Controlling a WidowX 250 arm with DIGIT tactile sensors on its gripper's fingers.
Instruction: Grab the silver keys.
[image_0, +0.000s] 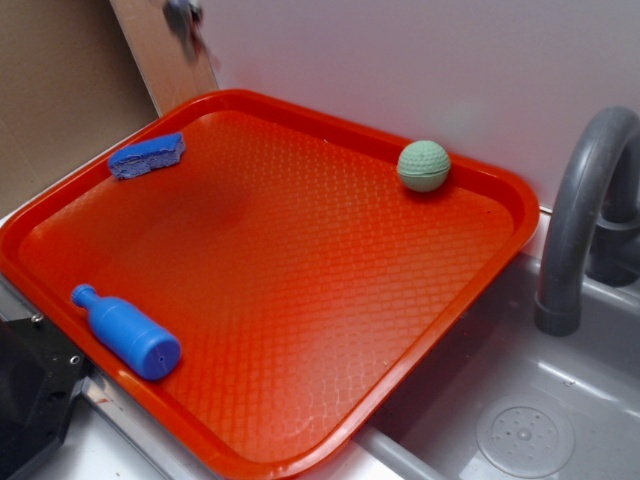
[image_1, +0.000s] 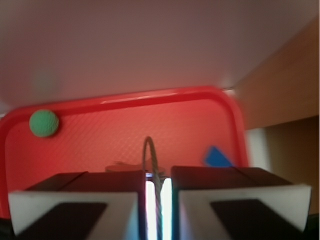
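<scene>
Gripper (image_1: 155, 200) clenched on wire ring of the silver keys (image_1: 150, 160), raised above orange tray (image_0: 300, 300), green ball (image_0: 424, 166) at far rim, blue sponge (image_0: 147, 155), blue bottle (image_0: 128, 333).

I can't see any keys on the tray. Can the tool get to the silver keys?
Probably yes: the tool looks shut on the silver keys, pinching their wire ring, above the red tray. Nothing is in the way.

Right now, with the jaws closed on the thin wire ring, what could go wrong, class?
1. Only the thin wire ring of the silver metal keys sits between the jaws, so it may slip or swing out.
2. The grip seems to be high above the far corner of the orange-red plastic tray. Dropped keys could land off it.
</scene>
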